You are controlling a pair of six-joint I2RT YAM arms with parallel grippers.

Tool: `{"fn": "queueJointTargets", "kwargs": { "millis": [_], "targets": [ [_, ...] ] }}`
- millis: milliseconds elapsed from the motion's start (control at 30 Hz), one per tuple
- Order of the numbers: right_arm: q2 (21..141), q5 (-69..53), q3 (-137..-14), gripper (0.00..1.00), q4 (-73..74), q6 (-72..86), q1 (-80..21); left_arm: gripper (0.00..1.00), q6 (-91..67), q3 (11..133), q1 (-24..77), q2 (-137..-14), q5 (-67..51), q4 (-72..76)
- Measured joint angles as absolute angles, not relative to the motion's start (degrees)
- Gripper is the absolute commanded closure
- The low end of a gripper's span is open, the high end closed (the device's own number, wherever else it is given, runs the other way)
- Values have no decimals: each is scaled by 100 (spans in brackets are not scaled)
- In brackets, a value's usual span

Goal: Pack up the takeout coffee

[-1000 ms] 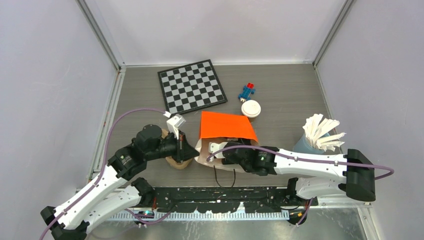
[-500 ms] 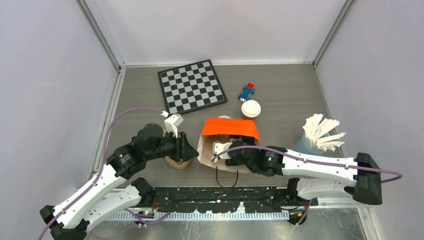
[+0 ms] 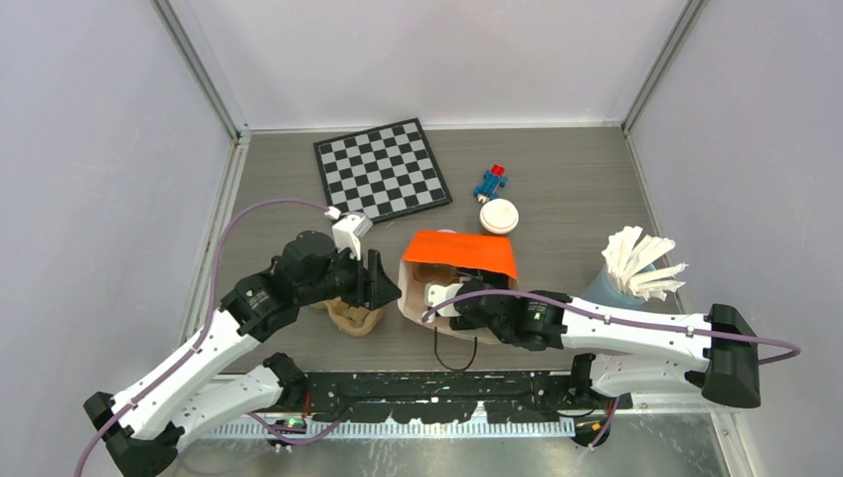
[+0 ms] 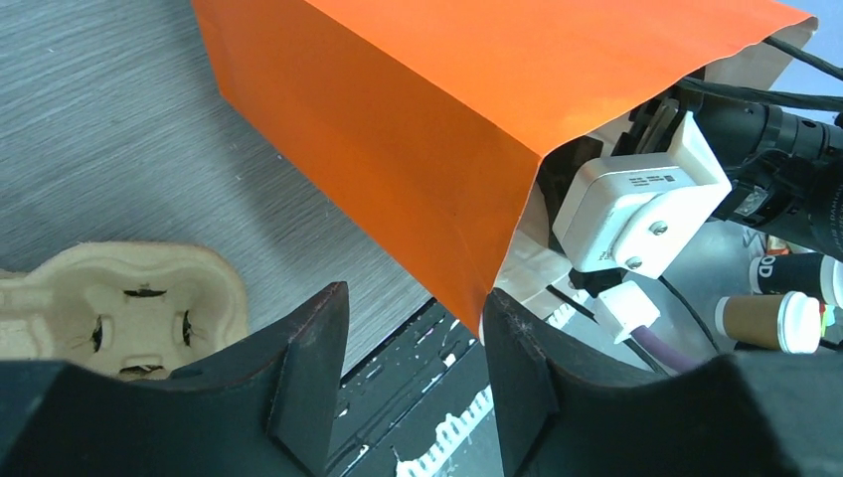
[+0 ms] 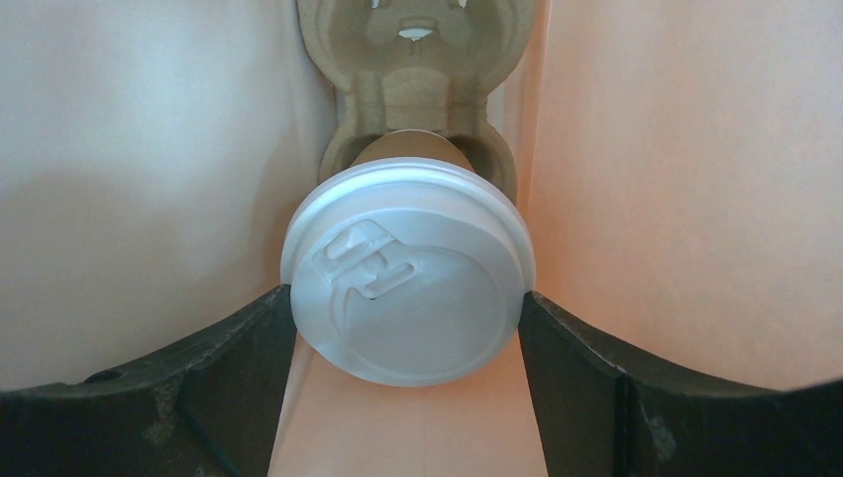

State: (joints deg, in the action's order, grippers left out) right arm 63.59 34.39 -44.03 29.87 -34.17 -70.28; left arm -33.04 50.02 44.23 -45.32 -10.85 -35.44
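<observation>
Left claw (image 4: 416, 298) parted; cup (image 5: 408, 283) white-lidded.

We're looking down on a grey wood-grain tabletop (image 3: 567, 169), boxed in on three sides by plain pale lilac wall panels (image 3: 427, 60), evenly lit with barely a shadow. Silver aluminium frame posts (image 3: 199, 70) run up both back corners, and a black perforated mounting rail (image 3: 398, 386) lines the near edge.

robotics lab test cell. pale panel walls (image 3: 437, 60) on aluminium corner posts (image 3: 199, 70) enclose a grey tabletop (image 3: 567, 164). black mounting rail (image 3: 437, 390) runs along the near edge. unrelated props present: chessboard (image 3: 381, 171), toy figure (image 3: 490, 182).
</observation>
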Motion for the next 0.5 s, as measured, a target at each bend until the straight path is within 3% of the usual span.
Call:
{"fn": "queueJointTargets", "kwargs": {
  "millis": [300,500],
  "targets": [
    [6359,3439,-4403,31,3098,-3404,-7028,36,-3197,5002,4423,-4491,-1173,-3216],
    [6357,3441,-4403,31,3135,-3387,-7028,40,-3135,4984,4423,-4418,-1437,-2751]
  ]
}}
